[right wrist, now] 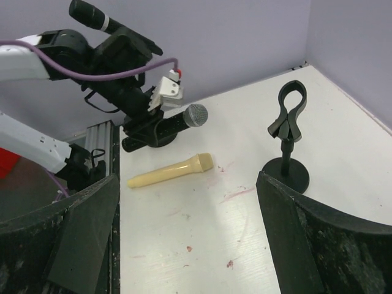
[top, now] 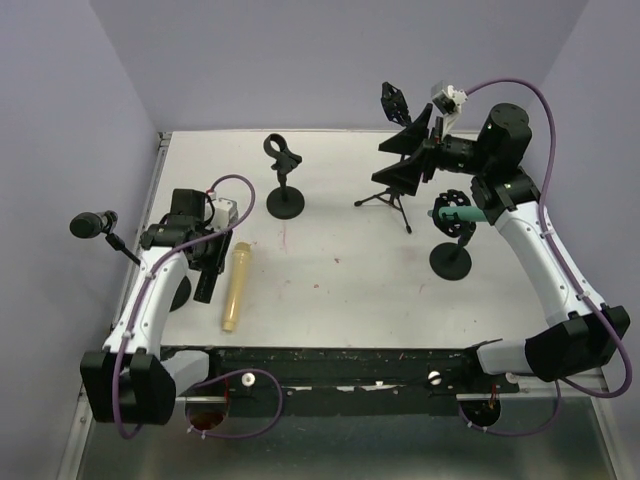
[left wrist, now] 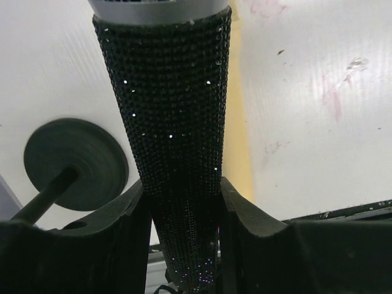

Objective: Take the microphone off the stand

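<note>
My left gripper is shut on a black glitter microphone with a silver grille head. It holds the microphone low over the table's left side, and the fingers clamp its narrow end. An empty clip stand stands at the back middle and also shows in the right wrist view. My right gripper is open and empty, raised at the back right; in its own view nothing lies between the jaws.
A cream microphone lies flat right of my left gripper. A black microphone sits on a stand at the far left, its base beside my fingers. A tripod stand and a stand holding a teal microphone are at the right.
</note>
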You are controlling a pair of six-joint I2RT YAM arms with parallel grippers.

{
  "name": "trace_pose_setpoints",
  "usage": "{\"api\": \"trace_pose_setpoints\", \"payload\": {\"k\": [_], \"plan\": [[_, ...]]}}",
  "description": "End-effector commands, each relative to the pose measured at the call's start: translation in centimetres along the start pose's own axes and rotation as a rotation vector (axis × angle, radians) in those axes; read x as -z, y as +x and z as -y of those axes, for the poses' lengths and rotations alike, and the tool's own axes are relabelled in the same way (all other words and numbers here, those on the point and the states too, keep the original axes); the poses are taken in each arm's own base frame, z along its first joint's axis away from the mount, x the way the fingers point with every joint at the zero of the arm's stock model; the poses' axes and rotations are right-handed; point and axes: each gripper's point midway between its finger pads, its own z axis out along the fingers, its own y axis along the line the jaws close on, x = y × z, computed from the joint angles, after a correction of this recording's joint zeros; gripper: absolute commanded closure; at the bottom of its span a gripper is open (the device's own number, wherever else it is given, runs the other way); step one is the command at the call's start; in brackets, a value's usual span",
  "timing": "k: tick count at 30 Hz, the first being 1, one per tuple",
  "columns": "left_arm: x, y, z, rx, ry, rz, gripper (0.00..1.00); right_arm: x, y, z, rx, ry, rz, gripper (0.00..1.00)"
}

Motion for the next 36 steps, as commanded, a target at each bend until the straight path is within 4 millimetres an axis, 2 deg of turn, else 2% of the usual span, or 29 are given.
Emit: {"api": "trace_pose_setpoints", "payload": {"k": [1, 6, 13, 16, 18, 23, 28, 30, 32, 36], "plan": [[-1.9, 2.6, -1.4, 0.055, -0.016, -0.210, 1.00, 0.6, 0.6, -1.0, 0.025, -0.002, -0.020, 0.00], [-3.9, 2.6, -1.5, 0.160, 0.009, -0.243, 1.00, 0.8, 0.7, -1.3, 0.042, 0.004, -0.021, 0.00], [-6.2, 4.4, -2.8, 0.275, -0.017, -0.321, 1.00, 0.8, 0.3, -1.4, 0.060, 0.005, -0.022, 0.00], [-7.3, 5.3, -2.6, 0.290, 0.001, -0.348, 1.00, 0.9, 0.1, -1.3, 0.063, 0.011, -0.018, 0.00], [-7.6, 5.9, -2.2, 0.300, 0.027, -0.384, 0.94, 0.9, 0.1, -1.4, 0.063, 0.009, -0.018, 0.00], [-8.3, 6.8, -2.5, 0.322, 0.014, -0.447, 0.72, 1.0, 0.2, -1.6, 0.063, 0.010, -0.022, 0.00], [-8.7, 7.3, -2.8, 0.335, 0.013, -0.484, 0.60, 1.1, 0.1, -1.8, 0.070, 0.010, -0.021, 0.00], [-8.7, 7.4, -2.8, 0.335, 0.012, -0.491, 0.52, 1.2, 0.1, -1.9, 0.075, 0.011, -0.021, 0.00], [-8.7, 7.5, -2.8, 0.331, 0.010, -0.493, 0.48, 1.3, 0.3, -1.9, 0.071, 0.016, -0.024, 0.00], [-8.6, 7.5, -2.9, 0.324, 0.009, -0.489, 0.47, 1.4, 0.5, -2.1, 0.077, 0.020, -0.028, 0.00]]}}
